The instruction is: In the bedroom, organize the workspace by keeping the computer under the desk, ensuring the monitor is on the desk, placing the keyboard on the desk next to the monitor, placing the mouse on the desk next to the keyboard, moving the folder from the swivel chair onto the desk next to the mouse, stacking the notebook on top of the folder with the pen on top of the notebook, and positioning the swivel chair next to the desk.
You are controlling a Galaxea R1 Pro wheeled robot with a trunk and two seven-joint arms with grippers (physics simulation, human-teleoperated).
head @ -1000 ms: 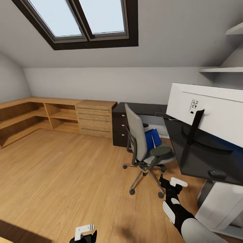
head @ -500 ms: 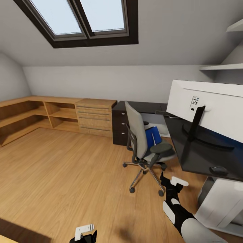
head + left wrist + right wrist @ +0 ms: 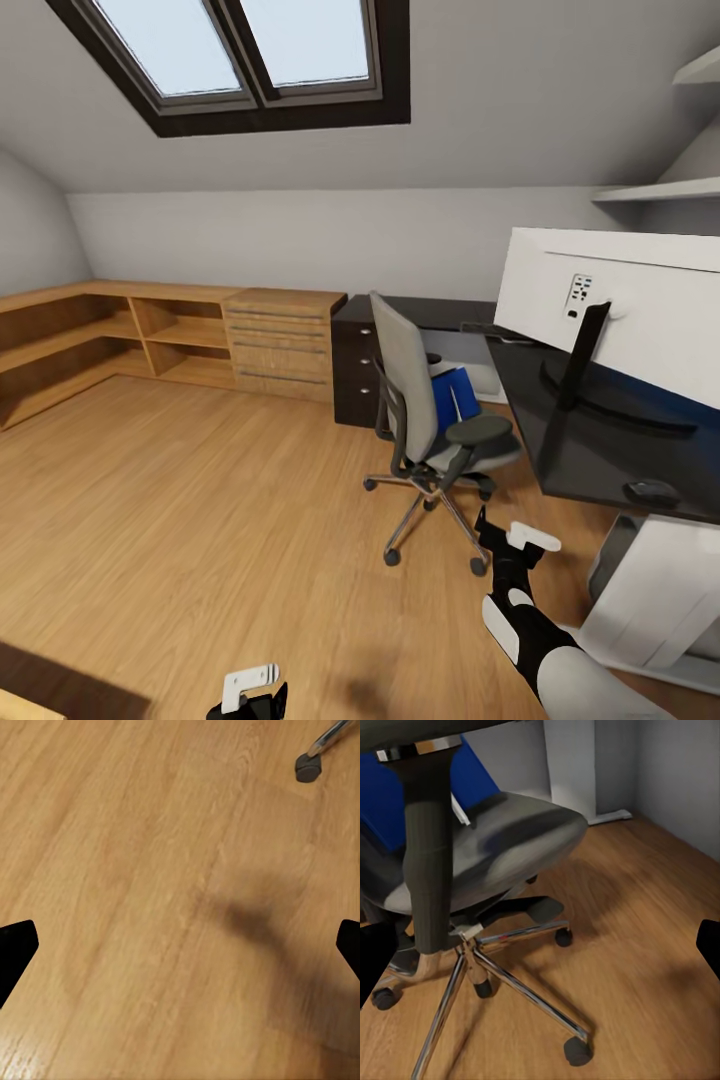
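The grey swivel chair [image 3: 428, 425] stands on the wood floor just left of the black desk [image 3: 590, 455]. A blue folder [image 3: 453, 398] leans on its seat against the backrest. On the desk stands the white monitor [image 3: 625, 300], seen from behind, with a dark mouse [image 3: 652, 490] near the front edge. The white computer [image 3: 660, 595] sits on the floor below the desk. My right gripper [image 3: 487, 532] hangs open, low beside the chair's base [image 3: 510, 982], and the right wrist view looks down at the seat [image 3: 495, 840] and folder [image 3: 390, 802]. My left gripper [image 3: 250, 700] is open over bare floor.
Low wooden shelves and a drawer unit [image 3: 285, 345] line the back wall. A dark cabinet [image 3: 360, 370] stands behind the chair. White wall shelves [image 3: 660, 190] hang at upper right. One chair caster [image 3: 307, 766] shows in the left wrist view. Open floor lies to the left.
The whole head view has drifted a little, so the desk and monitor sit slightly further right and higher. Both arms hold the same pose, and nothing in the room itself moved.
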